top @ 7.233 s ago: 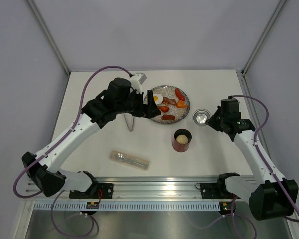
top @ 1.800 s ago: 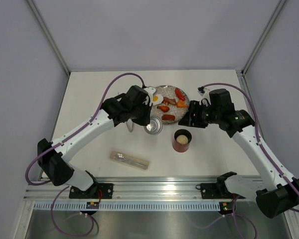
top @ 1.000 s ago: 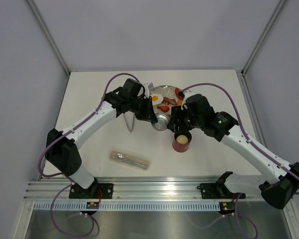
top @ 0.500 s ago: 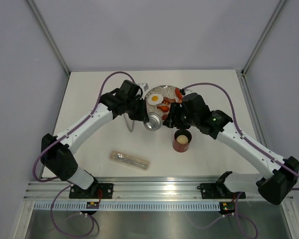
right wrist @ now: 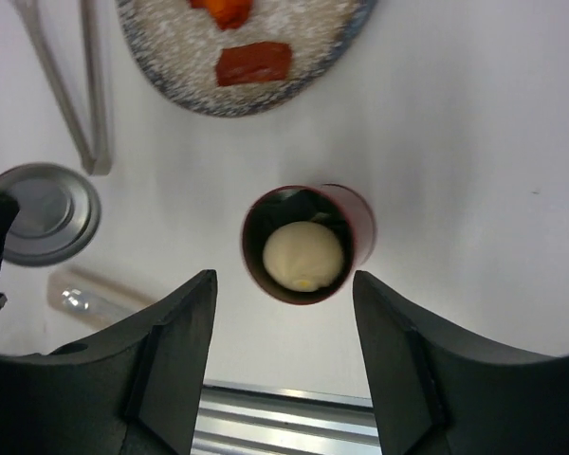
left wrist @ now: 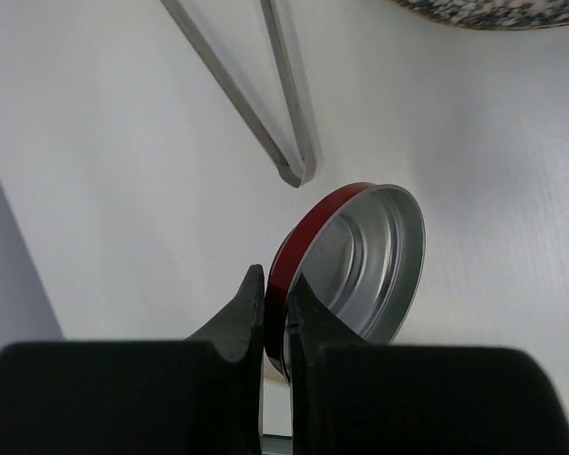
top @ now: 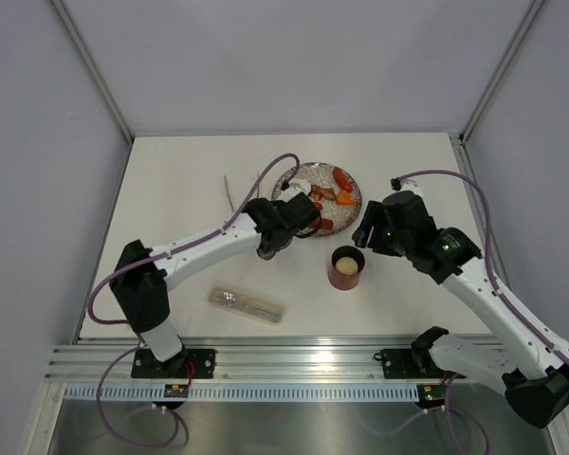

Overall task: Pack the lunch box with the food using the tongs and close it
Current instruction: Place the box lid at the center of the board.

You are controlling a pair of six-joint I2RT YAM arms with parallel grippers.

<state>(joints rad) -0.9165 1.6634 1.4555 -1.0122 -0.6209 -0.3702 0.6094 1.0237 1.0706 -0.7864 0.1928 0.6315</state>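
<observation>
Table [top: 171, 180] carries the plate [top: 320, 167] at upper ctr of the top view, w/ most food [top: 342, 178] left on it. Box [top: 344, 282] is stood upright just below-right of the plate, open, w/ only the ball [right wrist: 303, 256] inside. R gripper [right wrist: 283, 280] is hung over the box, fingers spread wide, nothing held. Lid [left wrist: 360, 261] is pinched by its red rim in the L gripper [left wrist: 275, 284], fingers closed tight on it, metal side shown. It is placed left of the box and apart from it. It is held clear of the table. Tongs [left wrist: 288, 95] are laid on the table, joined end just beside the lid.

Step is judged as parking the lid so the tongs can be taken. Lid should be lowered flat, metal side up, and let go only once supported, else a roll is likely. It should be kept off the tongs' joined end, w/ room left for a grasp further up the arms. Box shouldn't be nudged.
</observation>
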